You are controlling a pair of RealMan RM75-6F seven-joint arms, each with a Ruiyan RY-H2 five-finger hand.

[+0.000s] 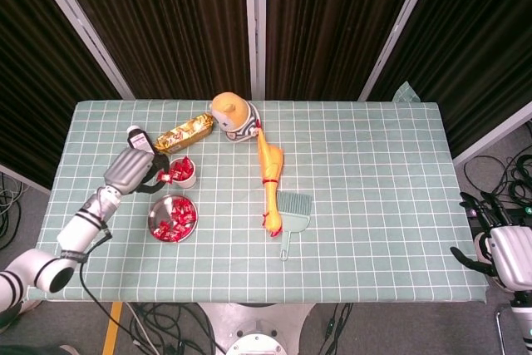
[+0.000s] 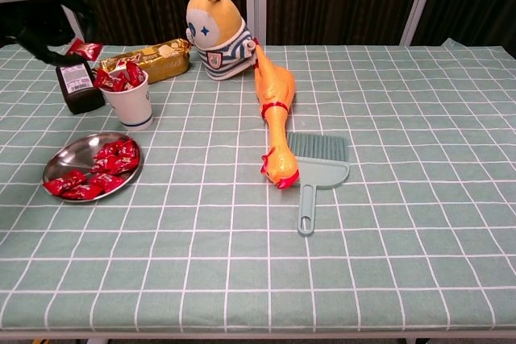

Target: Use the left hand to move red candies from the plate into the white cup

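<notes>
Candy delivery is the step under way, as I read it: the left hand (image 1: 133, 170) hangs just to the left of the white cup (image 1: 183, 174), above the table, with a single red candy (image 2: 84, 49) pinched at its dark fingertips (image 2: 50, 55) while the rest of the hand looks loosely curled. From the chest view the sweet sits up and to the left of the cup's rim, not yet over the opening. The cup already bristles with red wrappers, and the plate (image 1: 159, 209) in front of it holds a good heap of red candies (image 1: 176, 218) yet, so I'd judge the job partly done. What the next move seems to call for is a short carry rightward until the candy is squarely above the mouth, then a release; with the cup so full, a drop from the edge could well bounce out, and the dark bottle (image 2: 77, 84) just beside the cup leaves little room. The right hand (image 1: 505, 248) hangs off the table's near right corner, fingers spread, holding nothing.
</notes>
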